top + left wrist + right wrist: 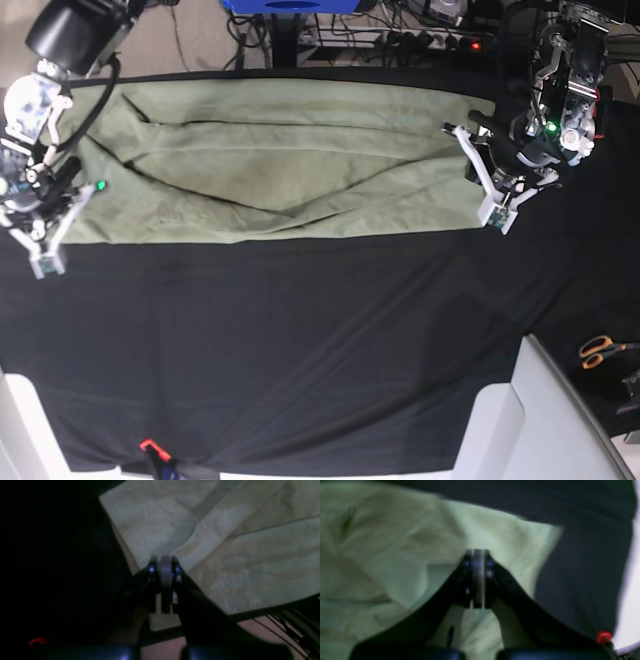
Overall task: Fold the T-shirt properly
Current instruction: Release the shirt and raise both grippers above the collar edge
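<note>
- The T-shirt (270, 165) is laid as a long folded band on the black cloth (300, 340).
- Left gripper (165, 562) is clenched, apparently empty; right gripper (478, 555) too.
- Loose layers could get dragged crooked if only one is pinched.

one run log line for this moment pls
task: fold T-shirt | shirt: long band across black table cloth | left gripper: shut, at shirt edge | right gripper: shut over shirt | grip: unclear

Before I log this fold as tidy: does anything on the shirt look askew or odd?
The T-shirt lies as a long band across the far side of the black cloth, but not smooth: diagonal creases run through its middle, and the top layer sits crooked over the lower one. Nothing looks torn or spilled.
</note>
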{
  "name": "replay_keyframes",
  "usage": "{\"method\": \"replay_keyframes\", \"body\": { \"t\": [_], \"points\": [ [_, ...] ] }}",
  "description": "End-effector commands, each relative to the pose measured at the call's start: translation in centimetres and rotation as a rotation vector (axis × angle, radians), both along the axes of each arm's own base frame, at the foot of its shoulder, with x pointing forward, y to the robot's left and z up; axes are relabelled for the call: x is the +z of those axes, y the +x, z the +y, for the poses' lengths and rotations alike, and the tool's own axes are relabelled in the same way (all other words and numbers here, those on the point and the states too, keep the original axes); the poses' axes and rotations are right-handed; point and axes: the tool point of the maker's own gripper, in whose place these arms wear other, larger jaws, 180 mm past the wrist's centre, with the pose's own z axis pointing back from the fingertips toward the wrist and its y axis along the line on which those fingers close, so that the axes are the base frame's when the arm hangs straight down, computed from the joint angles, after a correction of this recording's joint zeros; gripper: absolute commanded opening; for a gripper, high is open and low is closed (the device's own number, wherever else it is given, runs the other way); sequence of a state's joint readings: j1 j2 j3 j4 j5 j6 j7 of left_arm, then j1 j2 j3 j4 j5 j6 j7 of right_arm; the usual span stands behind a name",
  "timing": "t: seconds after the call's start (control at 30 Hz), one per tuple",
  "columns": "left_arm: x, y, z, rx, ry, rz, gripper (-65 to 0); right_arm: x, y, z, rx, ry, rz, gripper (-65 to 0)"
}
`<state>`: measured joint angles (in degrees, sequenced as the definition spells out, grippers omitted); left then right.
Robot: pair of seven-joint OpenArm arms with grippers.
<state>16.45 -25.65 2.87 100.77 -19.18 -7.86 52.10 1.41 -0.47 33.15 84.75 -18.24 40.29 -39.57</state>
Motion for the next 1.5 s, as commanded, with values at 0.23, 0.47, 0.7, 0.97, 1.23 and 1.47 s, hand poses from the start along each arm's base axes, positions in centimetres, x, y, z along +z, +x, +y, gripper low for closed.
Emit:
{"method": "replay_keyframes", "body": {
  "t": [0.23, 0.47, 0.7, 0.97, 1.23, 1.47],
  "points": [
    [0.4, 0.1, 0.1, -0.003, 0.0, -0.017, -65.0, -1.2, 2.3, -3.1, -0.098, 0.087, -0.047, -64.7],
    [0.3, 0.0, 0.1, -0.004, -0.001, -0.015, -65.0, -2.9, 2.7, -6.9, -0.181, 0.107, -0.043, -64.7],
    [0.3, 0.0, 0.1, -0.003, 0.0, -0.012, -65.0, -3.7, 2.5, -10.6, -0.296, 0.064, -0.103, -64.8],
    [0.3, 0.0, 0.0, -0.002, -0.004, -0.012, -65.0, 2.4, 3.9, -16.2, -0.415, -0.157, -0.404, -64.8],
    [0.2, 0.0, -0.4, 0.001, -0.013, -0.014, -65.0, 8.2, 3.9, -11.9, -0.341, -0.225, -0.591, -64.8],
    [-0.2, -0.9, -0.1, 0.0, -0.005, 0.007, -65.0, 8.6, 2.8, -10.6, -0.334, -0.231, -0.604, -64.8]
  ]
}}
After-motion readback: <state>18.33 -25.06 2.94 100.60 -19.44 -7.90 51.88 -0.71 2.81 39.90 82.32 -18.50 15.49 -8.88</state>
